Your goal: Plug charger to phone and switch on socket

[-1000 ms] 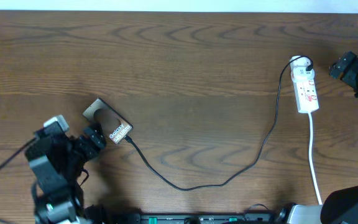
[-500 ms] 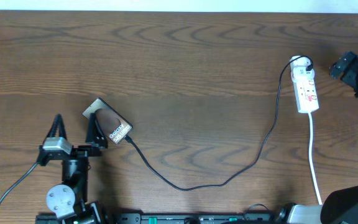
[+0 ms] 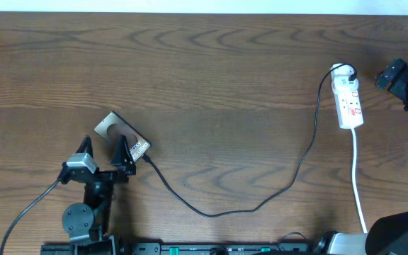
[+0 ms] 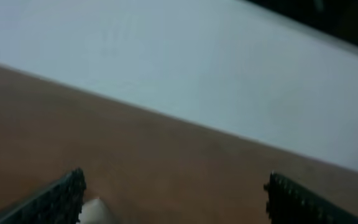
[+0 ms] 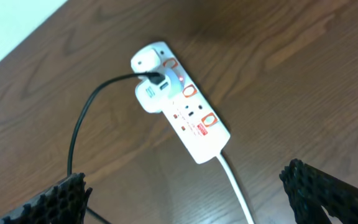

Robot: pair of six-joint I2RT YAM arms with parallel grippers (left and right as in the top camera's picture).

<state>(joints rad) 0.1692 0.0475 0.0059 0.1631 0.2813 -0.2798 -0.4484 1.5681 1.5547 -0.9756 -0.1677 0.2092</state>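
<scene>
table [image 3: 204,64]: dark brown wood grain, flat, fills the overhead view.
far boundary: a pale strip [image 3: 204,6] runs along the table's far edge; the left wrist view shows it only as a blurred light surface beyond the wood.
left gripper [image 3: 103,147]: near-left area of the table; fingers spread wide apart, nothing between them. in the overhead view its right finger overlaps the phone's near edge; contact cannot be told.
phone [image 3: 110,128]: lies flat, turned diagonally, left of centre, just beyond the left gripper; white lettering at its right end.
charger [image 3: 218,214]: one end meets the phone's right end; seating of the tip cannot be told. the cable sags toward the near edge, then climbs right to the socket.
socket [image 3: 350,99]: far-right area, long axis running far to near, red marks on its face; switch position cannot be told.
socket contents: the far outlet holds a white adapter [image 5: 149,94] with the charger entering it.
white cord [image 3: 358,177]: leaves the socket's near end toward the near edge.
right gripper [image 5: 185,177]: at the right edge, just beside the socket; fingers wide apart, holding nothing.
open room: bare wood spans the far half between phone and socket.
</scene>
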